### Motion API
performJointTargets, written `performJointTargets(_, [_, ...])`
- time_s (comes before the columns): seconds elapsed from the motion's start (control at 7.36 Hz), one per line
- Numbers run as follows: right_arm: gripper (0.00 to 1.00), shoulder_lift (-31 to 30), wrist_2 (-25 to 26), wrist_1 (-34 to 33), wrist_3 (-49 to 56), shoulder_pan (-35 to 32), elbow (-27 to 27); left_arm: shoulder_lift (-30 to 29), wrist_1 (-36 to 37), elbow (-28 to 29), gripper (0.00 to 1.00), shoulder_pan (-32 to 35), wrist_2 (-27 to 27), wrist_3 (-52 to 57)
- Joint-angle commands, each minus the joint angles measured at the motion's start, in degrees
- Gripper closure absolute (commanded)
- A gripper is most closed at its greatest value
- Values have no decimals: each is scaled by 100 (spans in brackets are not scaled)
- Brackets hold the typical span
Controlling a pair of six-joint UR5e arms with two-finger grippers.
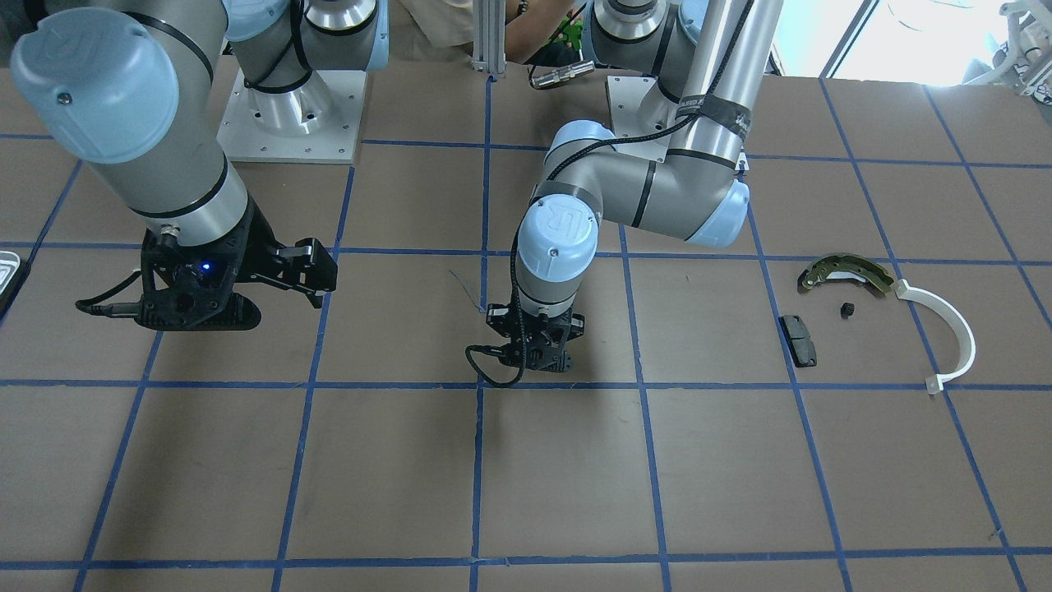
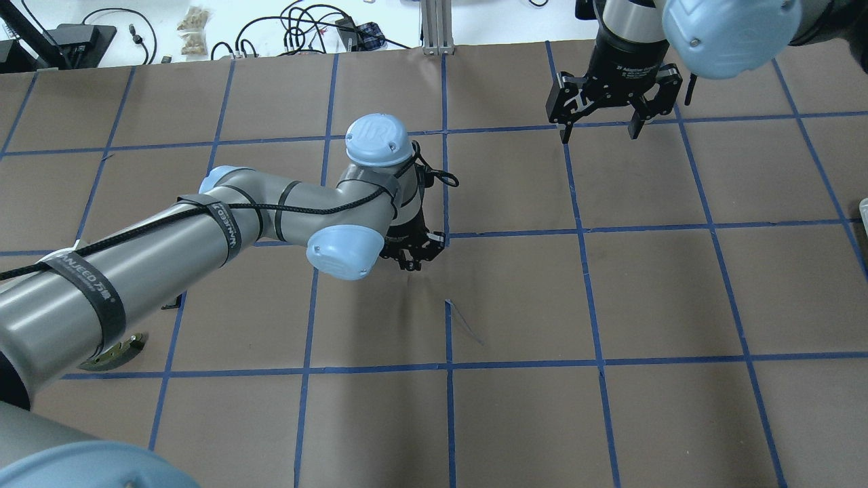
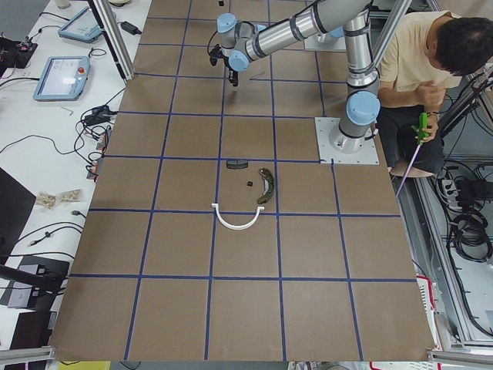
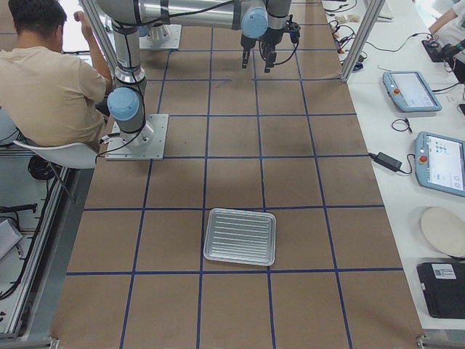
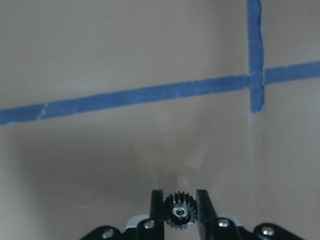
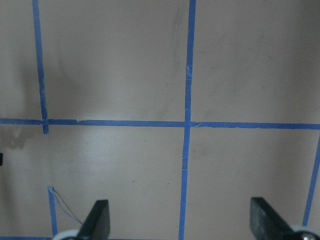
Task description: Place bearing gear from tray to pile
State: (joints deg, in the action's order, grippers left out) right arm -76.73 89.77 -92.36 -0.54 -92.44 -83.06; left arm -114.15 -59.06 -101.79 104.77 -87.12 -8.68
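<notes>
My left gripper (image 5: 180, 201) is shut on a small black toothed bearing gear (image 5: 180, 215) and holds it just above the brown table near its middle (image 1: 534, 352). The pile lies on the table well away from it: an olive-brass curved shoe (image 1: 846, 271), a white half-ring (image 1: 953, 329), a dark grey pad (image 1: 797, 339) and another small black gear (image 1: 847, 310). My right gripper (image 2: 600, 125) is open and empty above the table. The silver ribbed tray (image 4: 240, 236) lies beyond it and looks empty.
Blue tape lines grid the brown table. An operator (image 3: 431, 69) sits behind the robot bases. Tablets and cables lie on the white bench (image 4: 429, 145) along the far side. The tray's corner shows at the front-facing view's left edge (image 1: 6, 275).
</notes>
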Motion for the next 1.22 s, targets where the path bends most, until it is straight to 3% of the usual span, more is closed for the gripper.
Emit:
performJointTargets(0.0, [0,0,5,-19,55,7,-52,199,-900,482,100,-1040,-16,940])
performJointTargets(0.27, [0,0,-21,16,37,7,-52,235,-1710,887,100,-2480,-322,2556])
performJointTargets(0.41, [0,0,-56,16,11,7,-61,235,-1757,854,100,-3096,-341,3068])
performJointTargets(0.68, [0,-9,-4,-62,46,7,-175,200,-1696,731,100,-4082,-771,4473])
performJointTargets(1.09, [0,-44,-3,-54,46,7,-175,156,-1190,126,100,-5104,-772,5583])
